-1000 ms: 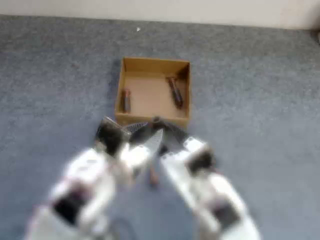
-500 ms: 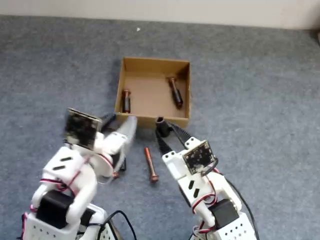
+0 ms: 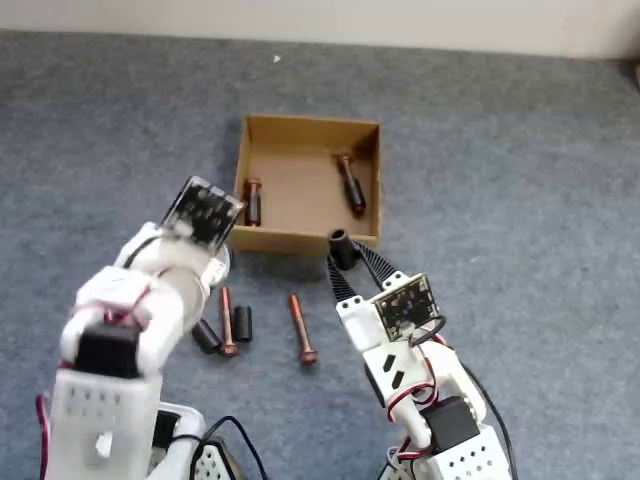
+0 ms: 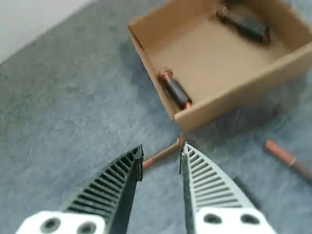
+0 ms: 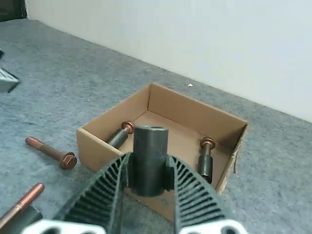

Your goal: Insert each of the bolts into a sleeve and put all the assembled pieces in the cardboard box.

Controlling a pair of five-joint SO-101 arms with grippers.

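1. Right tool (image 5: pixel 148 168) is squeezed shut on a short dark tube sleeve (image 5: pixel 150 157). The sleeve stands up, just in front of the brown cardboard box (image 3: pixel 305 241).
2. Left tool (image 4: pixel 161 154) is partly open and holds nothing. It hangs above the grey fuzzy desk (image 3: pixel 500 300), near the box's front left corner.
3. Two done pieces lie inside the box: one sleeved bolt (image 3: pixel 252 201) by the left wall, another sleeved bolt (image 3: pixel 350 185) nearer the right wall.
4. In front of the box lie one bare copper bolt (image 3: pixel 227 320) and a second bare bolt (image 3: pixel 301 328).
5. Two loose dark sleeves (image 3: pixel 242 323) lie beside the first bare one.
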